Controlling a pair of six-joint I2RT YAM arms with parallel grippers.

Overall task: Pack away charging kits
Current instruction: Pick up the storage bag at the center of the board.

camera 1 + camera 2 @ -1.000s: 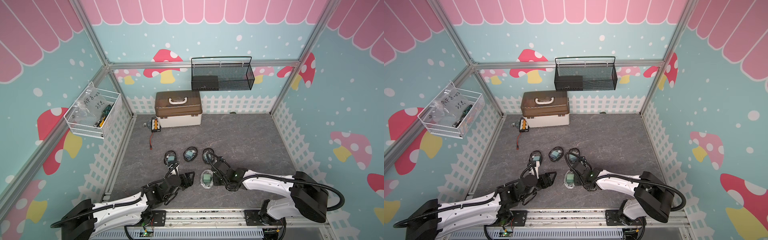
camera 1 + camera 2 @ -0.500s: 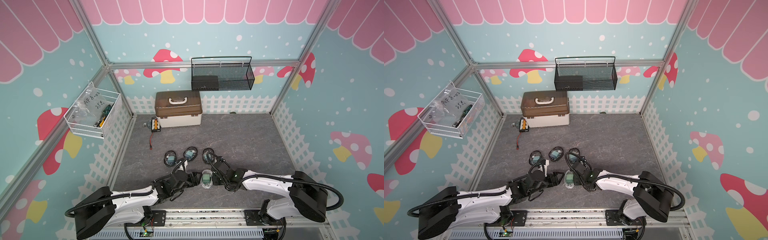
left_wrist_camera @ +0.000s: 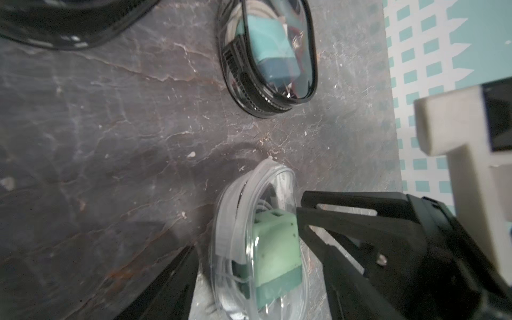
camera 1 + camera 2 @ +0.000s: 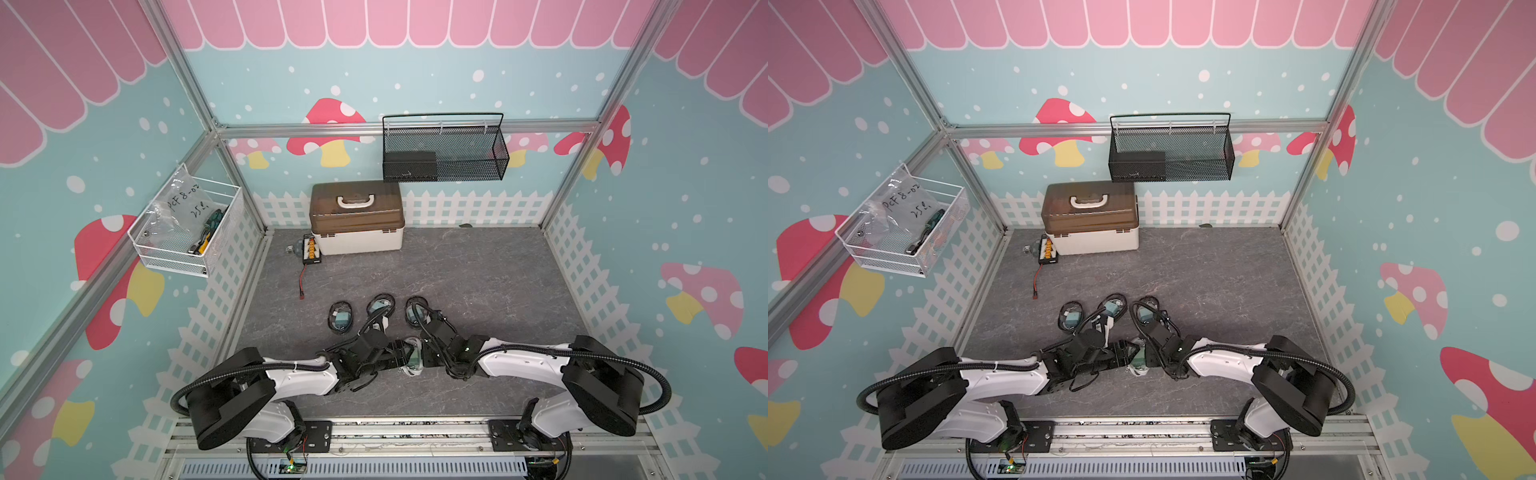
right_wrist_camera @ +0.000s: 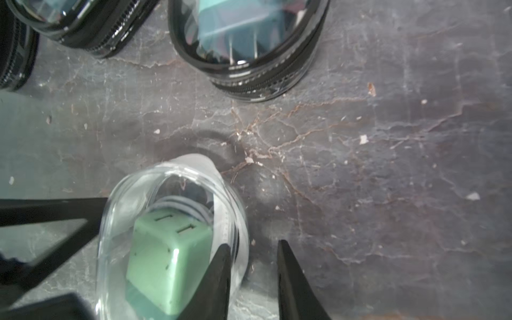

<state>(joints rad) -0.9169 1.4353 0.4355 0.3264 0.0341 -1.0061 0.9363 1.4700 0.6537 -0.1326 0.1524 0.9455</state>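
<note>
Clear plastic with a white band around it, the white-rimmed pouch point(image 4: 415, 360) lay on the grey stone-look floor point(image 4: 478, 282), far out in front of the brown-lidded white box point(image 4: 357, 218) and farther from that box than any other loose thing. Inside it sat a teal-green cube adapter point(image 5: 166, 257) with loops of pale cable point(image 5: 178, 205) behind it. Whether its zip was done up could not be told.

The left gripper point(image 3: 246, 230) had its jaws spread wide around this pouch. One finger point(image 3: 332, 221) lay against the pouch's wall, and the other point(image 3: 171, 285) stood just beside the opposite wall. The right gripper point(image 5: 252, 245) faced the pouch from the other side with its jaws only a little apart. One finger point(image 5: 219, 277) crossed in front of the white rim. The rim's edge and a strip of bare floor showed in the gap, so it clamped nothing that could be seen.

Between that pouch and the box, well clear of the box's front, three black-rimmed pouches point(image 4: 340, 316) lay in a row, each with a teal adapter showing through. Just beside the box's front corner on the robot's left lay a black board with yellow connectors point(image 4: 311, 250), its red wire point(image 4: 303, 282) trailing away from the box.
</note>
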